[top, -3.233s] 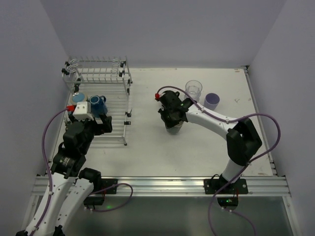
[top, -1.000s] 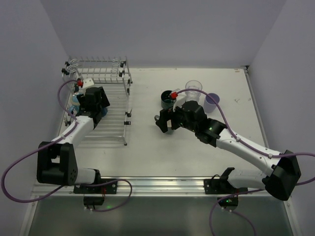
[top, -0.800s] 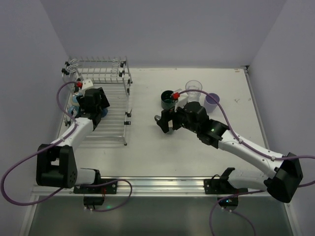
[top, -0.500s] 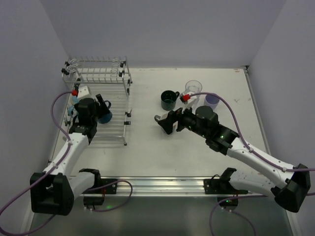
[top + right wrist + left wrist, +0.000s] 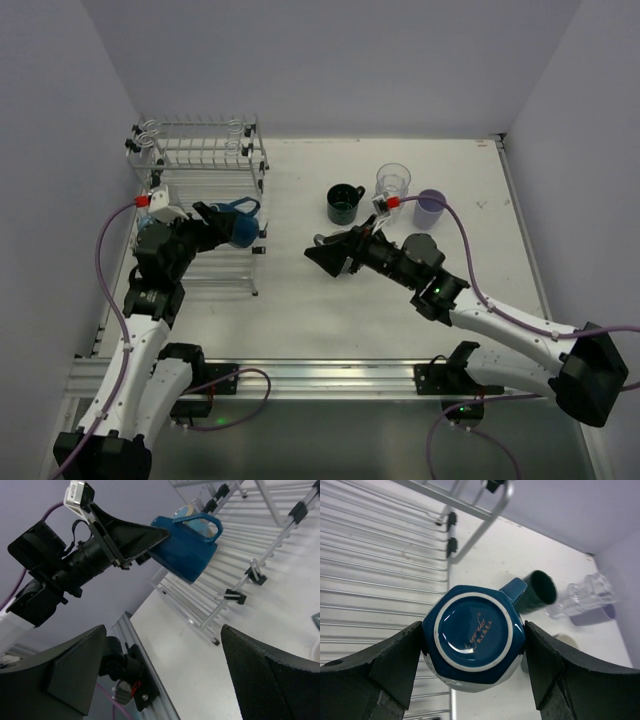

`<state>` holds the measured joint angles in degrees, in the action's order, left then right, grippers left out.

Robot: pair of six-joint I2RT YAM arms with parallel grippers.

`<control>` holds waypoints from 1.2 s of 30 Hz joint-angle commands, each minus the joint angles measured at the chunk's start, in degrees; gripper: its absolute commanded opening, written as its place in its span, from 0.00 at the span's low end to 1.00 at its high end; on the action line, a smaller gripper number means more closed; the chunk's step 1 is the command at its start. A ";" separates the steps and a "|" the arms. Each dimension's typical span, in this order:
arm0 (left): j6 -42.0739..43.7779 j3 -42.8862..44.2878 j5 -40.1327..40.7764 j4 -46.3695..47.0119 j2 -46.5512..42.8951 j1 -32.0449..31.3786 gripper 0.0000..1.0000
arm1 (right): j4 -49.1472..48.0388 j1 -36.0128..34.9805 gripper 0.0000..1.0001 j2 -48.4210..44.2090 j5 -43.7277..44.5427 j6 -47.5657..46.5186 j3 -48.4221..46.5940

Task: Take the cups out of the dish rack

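Note:
My left gripper [image 5: 232, 225] is shut on a dark blue mug [image 5: 241, 222], held bottom-up toward the wrist camera [image 5: 472, 635] over the right edge of the silver wire dish rack [image 5: 205, 165]. The right wrist view shows the mug [image 5: 185, 550] tilted above the rack wires. My right gripper [image 5: 325, 255] is open and empty, pointing left above the table. A dark green mug [image 5: 345, 203], a clear tumbler [image 5: 393, 180] and a lavender cup [image 5: 431, 205] stand on the table. A grey mug [image 5: 566, 641] shows partly beside the right gripper. A light blue mug [image 5: 186, 511] peeks out behind the blue one.
The rack's lower tier [image 5: 375, 580] spreads under and left of the blue mug. Its upper tier [image 5: 200, 130] stands at the back. A metal rail [image 5: 330, 375] runs along the table's near edge. Walls close in on the left, back and right.
My left gripper has lifted the blue mug off the rack and carried it right, to the rack's right edge. My right gripper left the grey mug on the table and turned to face left.

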<state>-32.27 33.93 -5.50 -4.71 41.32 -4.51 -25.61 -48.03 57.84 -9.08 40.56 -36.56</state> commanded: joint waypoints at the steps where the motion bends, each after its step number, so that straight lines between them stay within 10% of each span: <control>1: -7.79 0.52 -12.68 9.01 -4.49 0.29 0.08 | -14.99 -1.54 0.99 4.71 -2.87 8.13 0.87; 23: -35.31 -9.94 -30.27 27.47 -17.24 -0.41 0.07 | -27.91 -8.22 0.83 15.45 -2.16 12.09 -2.90; 36: -36.20 -12.93 -31.07 28.18 -16.36 -4.71 0.17 | -36.79 -8.31 0.48 23.89 -4.72 12.53 -9.41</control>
<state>-66.50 21.47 -34.35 18.63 24.86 -8.03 -54.50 -56.21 80.60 -13.47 53.17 -43.20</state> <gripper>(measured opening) 0.787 0.507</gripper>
